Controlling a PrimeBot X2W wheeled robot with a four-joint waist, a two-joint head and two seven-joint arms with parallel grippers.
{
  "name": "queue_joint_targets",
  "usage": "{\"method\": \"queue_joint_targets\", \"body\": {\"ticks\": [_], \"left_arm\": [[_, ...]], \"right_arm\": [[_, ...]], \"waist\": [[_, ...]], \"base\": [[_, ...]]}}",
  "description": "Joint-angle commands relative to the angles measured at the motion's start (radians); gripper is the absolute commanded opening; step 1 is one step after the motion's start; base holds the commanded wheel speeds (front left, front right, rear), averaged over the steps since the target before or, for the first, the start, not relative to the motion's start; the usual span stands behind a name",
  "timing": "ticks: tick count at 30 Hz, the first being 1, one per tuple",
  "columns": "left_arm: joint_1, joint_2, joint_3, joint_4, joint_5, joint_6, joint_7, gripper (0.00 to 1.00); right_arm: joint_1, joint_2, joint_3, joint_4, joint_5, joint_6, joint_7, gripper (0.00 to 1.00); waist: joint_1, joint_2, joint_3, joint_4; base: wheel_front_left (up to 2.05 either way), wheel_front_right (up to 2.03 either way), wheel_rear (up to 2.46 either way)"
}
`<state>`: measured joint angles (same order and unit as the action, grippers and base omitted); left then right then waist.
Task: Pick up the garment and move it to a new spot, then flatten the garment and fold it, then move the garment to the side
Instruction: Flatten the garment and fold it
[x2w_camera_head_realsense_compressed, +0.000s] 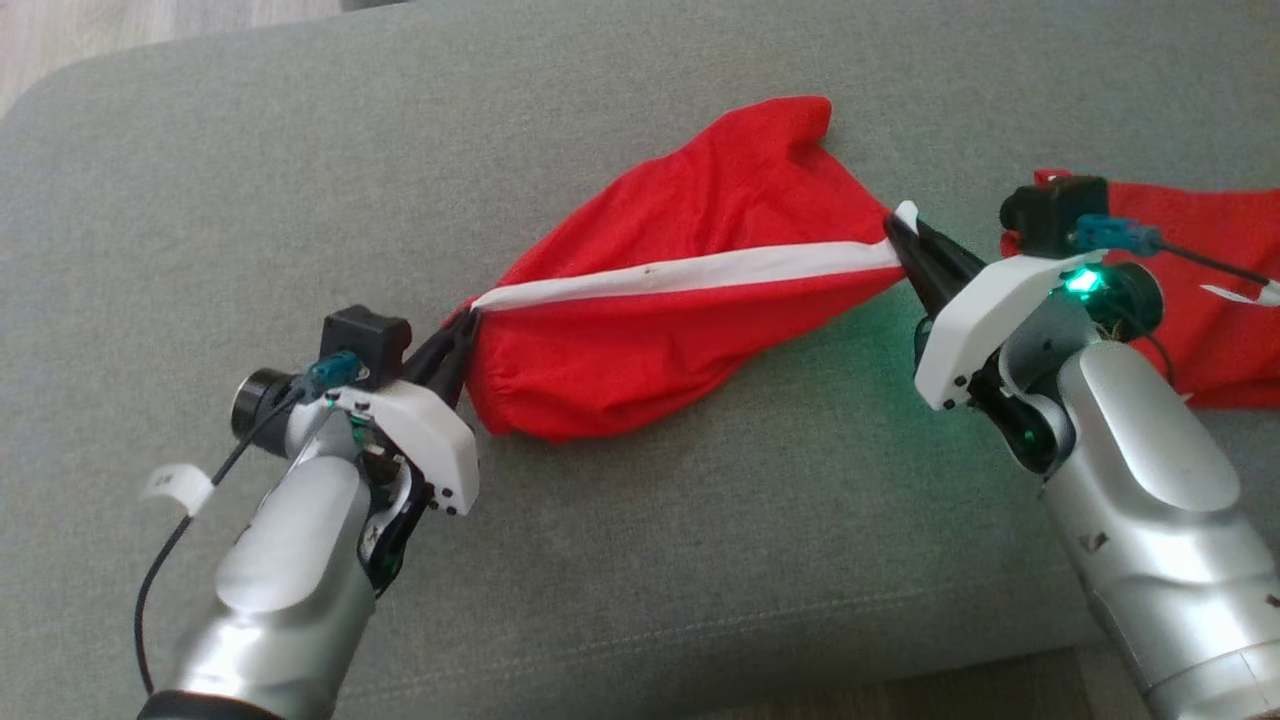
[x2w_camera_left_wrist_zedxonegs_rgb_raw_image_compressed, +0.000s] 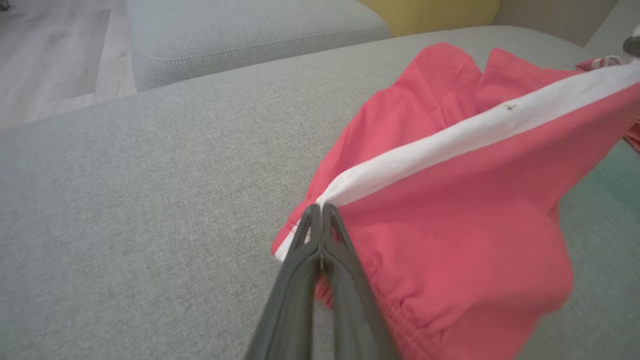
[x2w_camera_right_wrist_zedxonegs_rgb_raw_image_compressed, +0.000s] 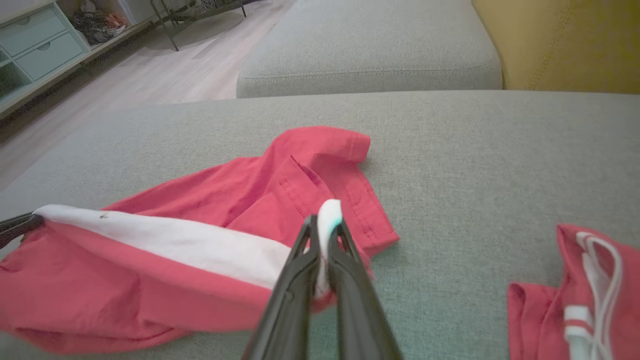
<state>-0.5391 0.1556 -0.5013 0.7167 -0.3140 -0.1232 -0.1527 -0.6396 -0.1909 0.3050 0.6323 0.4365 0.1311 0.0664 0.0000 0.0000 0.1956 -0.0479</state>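
Nothing readable here, not a word or a number anywhere. The white tag (x2w_camera_head_realsense_compressed: 178, 487) on the left arm's cable (x2w_camera_head_realsense_compressed: 160, 575) faces the head camera but is too blurred to read, and the small dark marks (x2w_camera_head_realsense_compressed: 1095, 541) on the right forearm (x2w_camera_head_realsense_compressed: 1150, 470) are too small to make out. The garment (x2w_camera_head_realsense_compressed: 700, 190) shows a white stripe (x2w_camera_head_realsense_compressed: 700, 270) with one dark speck on it, not legible as print.
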Motion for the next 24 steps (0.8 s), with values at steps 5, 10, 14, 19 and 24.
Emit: {"method": "queue_joint_targets", "body": {"ticks": [5, 10, 14, 19, 24], "left_arm": [[-0.020, 0.031, 0.046, -0.069, -0.014, 0.019, -0.059, 0.00], [0.012, 0.039, 0.074, -0.174, -0.010, 0.063, -0.096, 0.00], [0.050, 0.049, 0.111, -0.295, -0.001, 0.109, -0.107, 0.00], [0.089, 0.059, 0.151, -0.429, 0.014, 0.150, -0.108, 0.00], [0.156, 0.071, 0.186, -0.584, 0.035, 0.188, -0.109, 0.00]], "right_arm": [[0.022, 0.012, -0.014, -0.074, -0.034, 0.000, -0.012, 0.00], [0.018, -0.004, -0.024, -0.128, -0.084, 0.000, -0.058, 0.00], [0.002, -0.016, -0.046, -0.181, -0.133, 0.000, -0.094, 0.00], [-0.018, -0.027, -0.066, -0.245, -0.189, 0.000, -0.094, 0.00], [-0.007, -0.025, -0.101, -0.369, -0.245, 0.000, -0.031, 0.00]], "waist": [[0.0000, 0.0000, -0.041, 0.003], [0.0000, 0.0000, -0.102, -0.002], [0.0000, 0.0000, -0.162, -0.010], [0.0000, 0.0000, -0.210, -0.019], [0.0000, 0.0000, -0.254, -0.028]], "base": [[0.00, 0.00, 0.00], [0.00, 0.00, 0.00], [0.00, 0.00, 0.00], [0.00, 0.00, 0.00], [0.00, 0.00, 0.00]]}}
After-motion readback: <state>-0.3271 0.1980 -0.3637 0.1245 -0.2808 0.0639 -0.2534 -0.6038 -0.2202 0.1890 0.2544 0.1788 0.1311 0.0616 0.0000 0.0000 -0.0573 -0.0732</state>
